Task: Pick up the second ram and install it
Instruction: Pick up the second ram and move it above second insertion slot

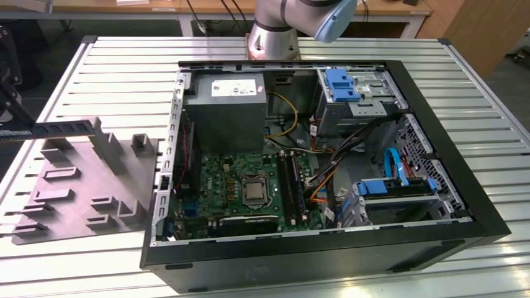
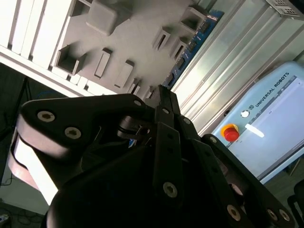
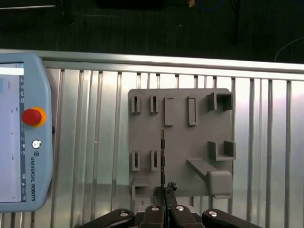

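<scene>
Second ram [image 1: 62, 129] sits pinched in my jaws above the tray [image 1: 83, 180], exterior view's left; lifted, uninstalled, and seating demands square alignment, I judge.

Grey tray [image 2: 135, 28], dark blue ram [image 2: 191, 46]

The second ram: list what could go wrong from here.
The fingers seem to hold the second ram near one end, so its long free end may sag or slip.
That end hangs close over the upright posts of the grey tray and could snag.
Loose cables by the motherboard slots could catch it.
</scene>
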Robot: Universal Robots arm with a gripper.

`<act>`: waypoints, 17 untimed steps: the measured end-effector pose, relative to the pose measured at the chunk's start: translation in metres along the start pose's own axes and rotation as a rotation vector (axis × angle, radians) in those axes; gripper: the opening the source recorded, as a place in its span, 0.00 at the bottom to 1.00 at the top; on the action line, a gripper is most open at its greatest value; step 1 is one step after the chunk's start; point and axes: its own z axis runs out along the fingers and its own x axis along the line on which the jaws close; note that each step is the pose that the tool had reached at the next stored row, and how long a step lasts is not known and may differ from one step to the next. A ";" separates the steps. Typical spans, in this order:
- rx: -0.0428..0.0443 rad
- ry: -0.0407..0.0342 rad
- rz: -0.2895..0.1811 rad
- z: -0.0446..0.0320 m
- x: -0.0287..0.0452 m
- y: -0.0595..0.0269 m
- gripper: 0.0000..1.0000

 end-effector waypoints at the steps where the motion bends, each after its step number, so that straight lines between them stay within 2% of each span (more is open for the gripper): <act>1: -0.0001 0.0001 0.000 -0.0001 0.0000 -0.0003 0.11; 6: 0.0000 0.0000 0.000 -0.0004 0.0004 -0.0126 0.11; 17: 0.0001 0.0000 0.000 -0.0016 0.0016 -0.0532 0.11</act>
